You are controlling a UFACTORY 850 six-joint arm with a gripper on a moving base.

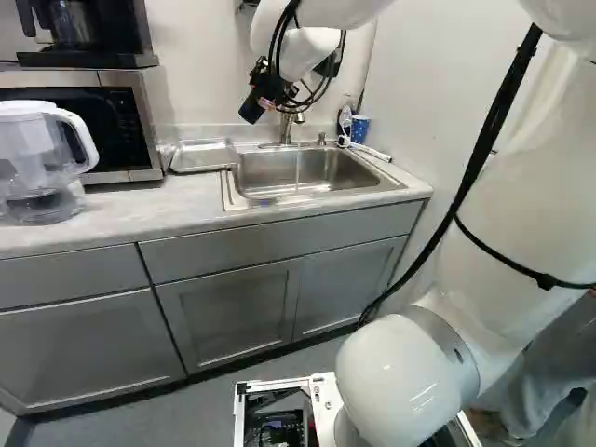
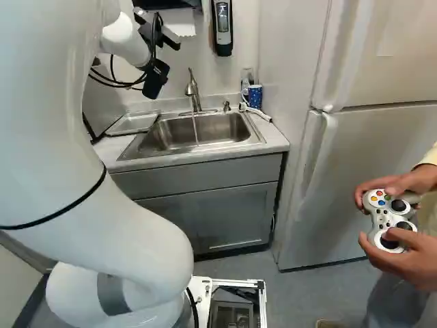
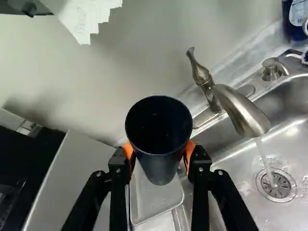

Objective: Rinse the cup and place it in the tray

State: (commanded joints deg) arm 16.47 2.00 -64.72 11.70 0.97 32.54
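Two fingers of our gripper (image 3: 159,156), with orange pads (image 3: 189,152), are clamped on a dark cup (image 3: 160,139) from opposite sides, below its rim. The cup hangs in the air, its mouth towards the wrist camera; the inside is too dark to show whether it holds water. We judge it light and stiff, unlikely to crack but slippery once wet. It narrows towards the base, so the middle of the wall looks the best place to hold, with a firm, even squeeze, leaving the mouth free for rinsing.

Beside the cup in the wrist view, a curved metal faucet (image 3: 243,113) runs a thin stream into the steel sink (image 1: 307,174). At the sink's left in the left base view lies a shallow tray (image 1: 203,156). Both are on a pale worktop (image 1: 140,209) above grey cabinets (image 1: 228,315). Farther along stand a clear pitcher (image 1: 37,168) and a microwave (image 1: 119,126). In the right base view, a patterned blue cup (image 2: 255,96) stands behind the sink, and a tall fridge (image 2: 375,178) to its right.
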